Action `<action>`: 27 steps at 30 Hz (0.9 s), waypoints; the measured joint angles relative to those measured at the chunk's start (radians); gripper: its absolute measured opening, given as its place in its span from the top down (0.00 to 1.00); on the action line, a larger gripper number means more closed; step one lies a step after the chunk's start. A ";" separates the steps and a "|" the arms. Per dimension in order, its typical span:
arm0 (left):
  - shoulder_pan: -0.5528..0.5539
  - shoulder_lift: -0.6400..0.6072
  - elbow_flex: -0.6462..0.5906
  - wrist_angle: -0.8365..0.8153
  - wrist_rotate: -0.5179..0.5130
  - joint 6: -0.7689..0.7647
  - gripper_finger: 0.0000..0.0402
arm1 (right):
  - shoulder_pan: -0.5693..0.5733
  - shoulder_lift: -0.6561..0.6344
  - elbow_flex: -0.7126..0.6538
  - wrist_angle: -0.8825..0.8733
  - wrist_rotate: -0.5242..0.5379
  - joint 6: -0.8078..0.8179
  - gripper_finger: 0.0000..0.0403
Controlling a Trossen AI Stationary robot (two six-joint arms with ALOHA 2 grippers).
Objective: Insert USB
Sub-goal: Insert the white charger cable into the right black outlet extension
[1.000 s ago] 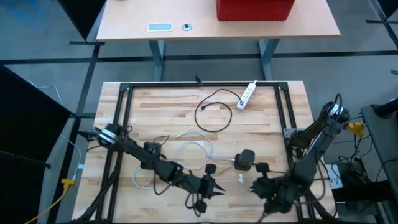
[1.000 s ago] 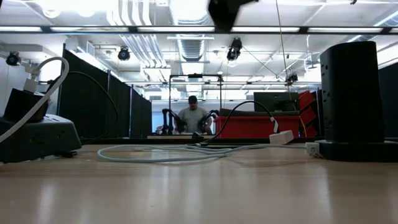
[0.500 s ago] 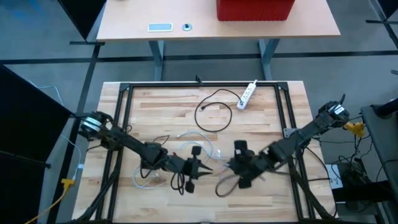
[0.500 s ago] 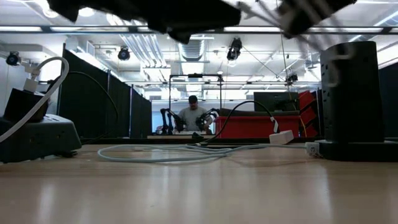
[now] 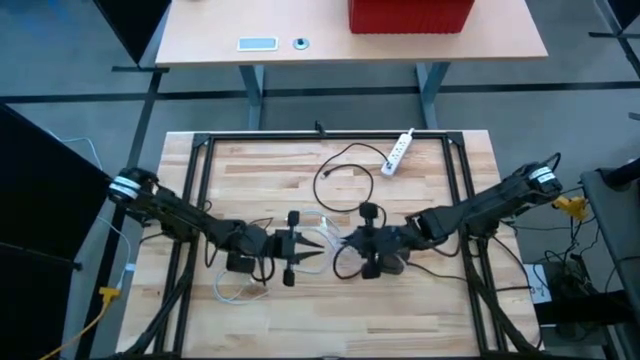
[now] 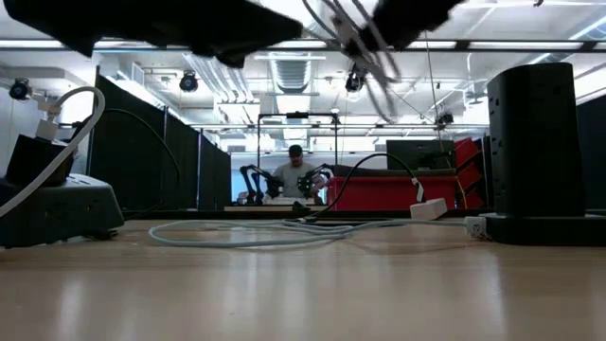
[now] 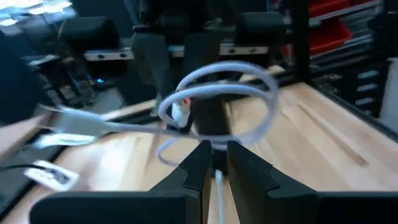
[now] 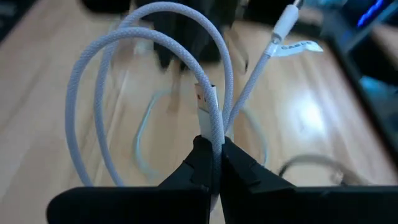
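Observation:
A white braided USB cable (image 5: 325,240) loops between my two grippers over the middle of the table. Its metal plug with a red insert (image 8: 205,99) stands just past my right fingers. My left gripper (image 5: 305,248) and my right gripper (image 5: 350,240) face each other, only the right one shut on this cable. More white cable lies on the wood near the left arm (image 5: 230,290). A black cylindrical hub (image 6: 535,142) stands on the table, partly under the right arm (image 5: 388,262). My left gripper holds nothing between its two fingers, and the white cable hangs past them in a raised loop (image 7: 249,74). My right gripper pinches the cable just behind its plug (image 8: 214,134). The plug sticks out beyond the fingertips, and the cable curls away in two loops (image 8: 118,56), lifted clear of the wood.
A white power strip (image 5: 398,150) with a black cord (image 5: 345,180) lies at the far side of the table. A black frame (image 5: 320,135) rims the work area. A black device (image 6: 57,204) sits at the low view's left. A person sits far behind the table (image 6: 294,180).
Both grippers have left the near edge. The right one swept toward the left and far side to the table's middle, and the left one drew back toward the left and far side. They now face each other, with the cable loop raised between them.

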 joint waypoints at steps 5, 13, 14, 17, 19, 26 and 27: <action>-0.020 0.002 0.032 -0.078 -0.305 0.116 0.90 | -0.038 0.000 -0.008 0.112 0.049 -0.027 0.99; -0.025 -0.123 0.034 -0.075 -0.320 0.251 0.90 | -0.053 0.000 -0.023 0.142 0.160 0.017 1.00; -0.025 -0.137 0.034 -0.071 -0.283 0.251 0.90 | -0.053 0.000 -0.028 0.152 0.195 0.024 1.00; -0.027 -0.181 0.024 -0.061 -0.245 0.271 0.90 | -0.053 0.000 -0.032 0.168 0.301 0.053 1.00; -0.029 -0.215 0.009 -0.050 -0.243 0.293 0.90 | -0.057 0.000 -0.036 0.167 0.361 0.072 1.00; 0.018 -0.239 -0.020 0.069 -0.114 0.284 0.90 | -0.063 0.031 -0.053 0.178 0.326 0.044 1.00; 0.029 -0.229 -0.020 0.069 -0.107 0.272 0.90 | -0.063 0.039 -0.053 0.181 0.313 0.036 1.00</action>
